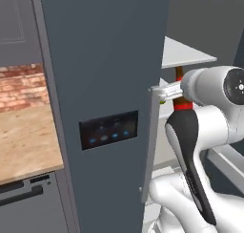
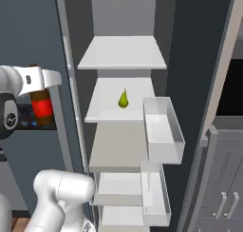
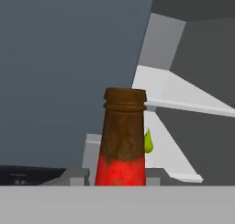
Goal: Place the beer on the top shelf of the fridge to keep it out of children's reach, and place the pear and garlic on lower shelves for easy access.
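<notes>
A: Where's the beer [image 2: 42, 107]?

B: In the claw [image 3: 120, 179], upright. In the hand view the brown neck and red label band rise right between the finger tips, claw clenched on the bottle. Right base view shows it just behind the white hand, in front of the open fridge [image 2: 71, 131], left of the shelf stack and not inside yet. Left base view shows a sliver of neck and red band [image 1: 182, 103] past the door edge, behind the arm's wrist.

A: Height against the shelves?

B: Bottle sits about level with the second shelf [image 2: 102, 113] in the right base view. The top shelf [image 2: 123, 53] is above that and bare.

A: Pear?

B: The pear [image 2: 123, 99] stands upright on that second shelf, roughly mid-shelf, well apart from the bottle. In the hand view it peeks out as a yellow-green sliver [image 3: 148, 142] just right of the bottle neck, further back.

A: Garlic?

B: Can't pick it out anywhere.

A: Door?

B: Right fridge door is swung open; the left one is closed and takes up the middle of the left base view, black panel with blue lights [image 1: 108, 130] facing the camera. Door bins [image 2: 163, 129] are on the right side of the opening in the right base view, one clear bin near the pear's shelf, another lower down. Wooden surface [image 1: 26, 141] and brick wall [image 1: 21, 86] are to the left of the door.
</notes>
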